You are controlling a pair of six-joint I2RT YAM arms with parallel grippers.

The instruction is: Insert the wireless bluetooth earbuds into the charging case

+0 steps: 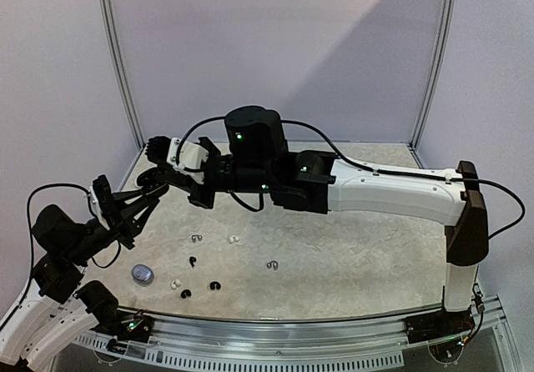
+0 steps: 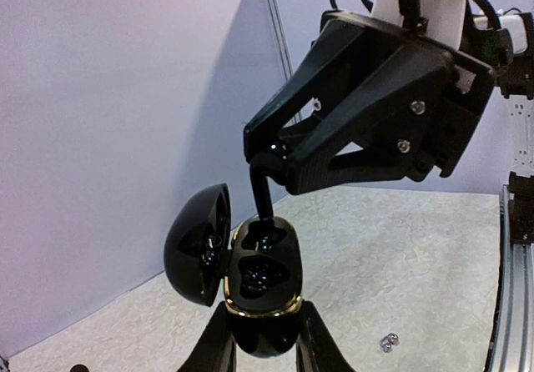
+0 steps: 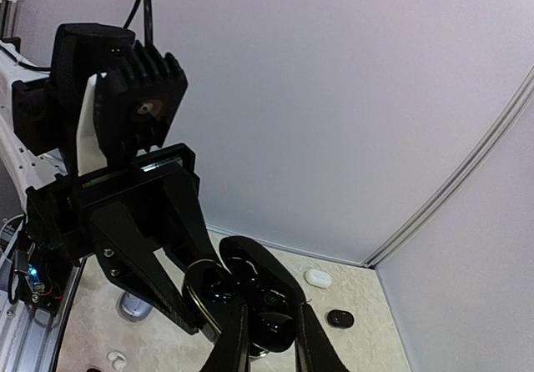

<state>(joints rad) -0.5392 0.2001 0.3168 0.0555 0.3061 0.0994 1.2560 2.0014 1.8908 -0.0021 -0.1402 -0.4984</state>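
Across the middle of the overhead view: a pale, mottled tabletop (image 1: 350, 255). Stretched over it from the right side, the right arm (image 1: 392, 193), white and black. Reaching up from the near left corner to meet it, the left arm (image 1: 62, 238).

Lifted clear of the surface in the left claw (image 2: 265, 322), clenched on its lower end: the charging case (image 2: 263, 276), glossy black with a gold rim. Hinged open, with the lid (image 2: 198, 243) swung out to the left and both dark wells bared.

Straight above the case, the right claw (image 2: 271, 155), tips pinched onto a black earbud (image 2: 262, 190) by what looks like its stem. Dipped at its lower end into the upper well. Cannot tell whether fully seated, being dark against dark.

Down on the tabletop near the left arm: a silvery pebble case (image 1: 143, 273). Scattered just to its right, well below the raised case, the loose ones: white buds (image 1: 233, 239), black buds (image 1: 193, 261) and grey hooked buds (image 1: 271, 264), all apart from each other.
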